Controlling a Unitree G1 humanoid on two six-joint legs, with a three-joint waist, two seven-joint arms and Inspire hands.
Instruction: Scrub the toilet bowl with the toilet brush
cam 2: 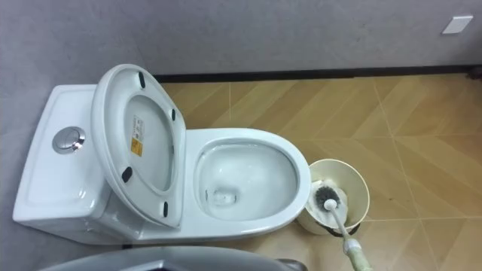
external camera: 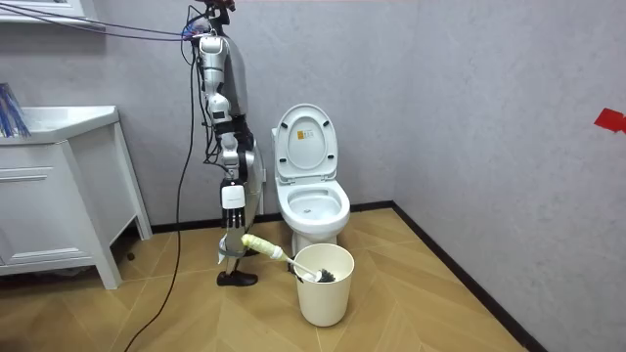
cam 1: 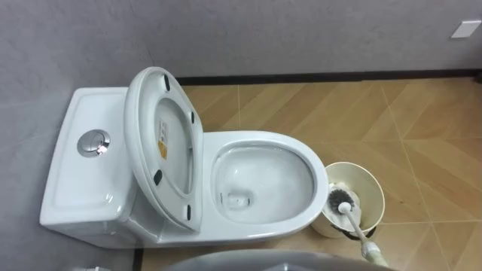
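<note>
— Fingers of the right hand (external camera: 232,245): apart or closed?
— Apart, as far as the room view lets me judge. They point down beside the pale yellow grip at the end of the toilet brush (cam 1: 354,224). That arm hangs straight down at the robot's side.
— And where is the brush itself?
— Its dark bristle head sits inside the cream bucket (cam 1: 354,172), toward the near side. The white handle leans out over the bucket's near rim and slants to the right and nearer, off the lower edge of the eye views.
— Does the head touch the bucket's bottom?
— I cannot tell.
— Where does the bucket stand?
— On the wooden floor (cam 1: 429,113), just to the right of the toilet bowl (cam 1: 263,138), by its front end.
— How is the toilet set?
— The seat and lid (cam 1: 162,143) are both raised and stand up over the tank (cam 1: 79,181) on the left. A round chrome flush button (cam 1: 95,143) sits on the tank's top. The bowl is open and white, with a little water at the bottom.
— And the robot?
— It stands upright beside the toilet, on the room view's left of it, close to the grey wall (external camera: 391,98). A white cabinet (external camera: 59,186) stands farther to the room view's left, well apart.
</note>
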